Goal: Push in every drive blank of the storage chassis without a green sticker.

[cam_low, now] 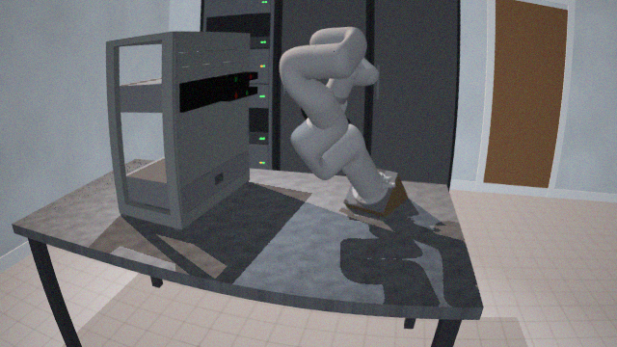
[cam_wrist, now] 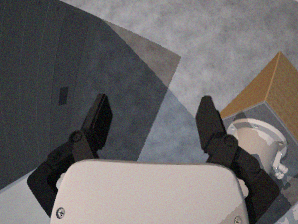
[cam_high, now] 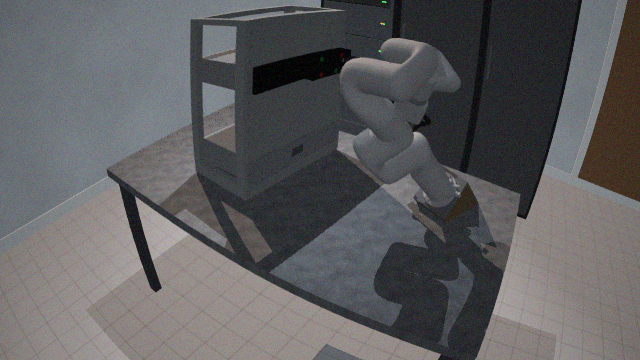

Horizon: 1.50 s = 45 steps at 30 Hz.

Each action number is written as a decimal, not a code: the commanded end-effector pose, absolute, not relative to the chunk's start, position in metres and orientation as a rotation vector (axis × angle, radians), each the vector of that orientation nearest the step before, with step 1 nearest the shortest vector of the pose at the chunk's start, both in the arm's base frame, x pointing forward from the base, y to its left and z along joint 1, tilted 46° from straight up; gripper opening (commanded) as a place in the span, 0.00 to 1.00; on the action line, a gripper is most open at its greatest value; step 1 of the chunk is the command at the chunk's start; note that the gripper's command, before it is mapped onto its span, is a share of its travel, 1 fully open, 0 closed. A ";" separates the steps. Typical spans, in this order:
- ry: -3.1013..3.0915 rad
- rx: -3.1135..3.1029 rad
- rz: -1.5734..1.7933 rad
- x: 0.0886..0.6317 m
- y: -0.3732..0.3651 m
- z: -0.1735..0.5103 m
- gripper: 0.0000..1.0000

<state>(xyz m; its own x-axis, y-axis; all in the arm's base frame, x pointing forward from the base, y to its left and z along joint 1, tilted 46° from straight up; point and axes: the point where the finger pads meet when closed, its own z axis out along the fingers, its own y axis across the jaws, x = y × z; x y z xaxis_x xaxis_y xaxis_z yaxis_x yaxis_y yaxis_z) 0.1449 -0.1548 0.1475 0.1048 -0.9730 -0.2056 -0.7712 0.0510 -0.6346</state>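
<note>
The grey rack (cam_high: 280,125) (cam_low: 202,140) stands on the table's left part. The black storage chassis (cam_high: 285,75) (cam_low: 202,93) sits in its upper bay, front facing the arm. On that front I see small round stickers: a green one (cam_high: 321,59) (cam_low: 235,78), a red one (cam_high: 342,55) (cam_low: 251,76), a lower red one (cam_high: 320,75) (cam_low: 235,95) and a lower green one (cam_high: 335,70) (cam_low: 246,92). How far each blank stands out is too small to tell. My gripper (cam_wrist: 153,105) is open and empty, pointing down at the table, right of the rack. The folded arm hides it in the top and exterior views.
The arm's base (cam_high: 445,200) (cam_low: 376,198) (cam_wrist: 256,139) sits on a brown wedge (cam_wrist: 266,86) at the table's right. The table (cam_high: 165,160) (cam_low: 72,212) (cam_wrist: 220,23) has a curved front edge. Tall dark server cabinets (cam_high: 525,75) (cam_low: 415,87) stand behind it.
</note>
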 end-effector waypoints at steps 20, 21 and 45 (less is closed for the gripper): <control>1.461 -1.093 -0.571 0.189 -0.158 0.242 1.00; 1.452 -1.063 -0.579 0.189 -0.160 0.246 1.00; 1.333 -0.592 -0.717 0.176 -0.215 0.289 1.00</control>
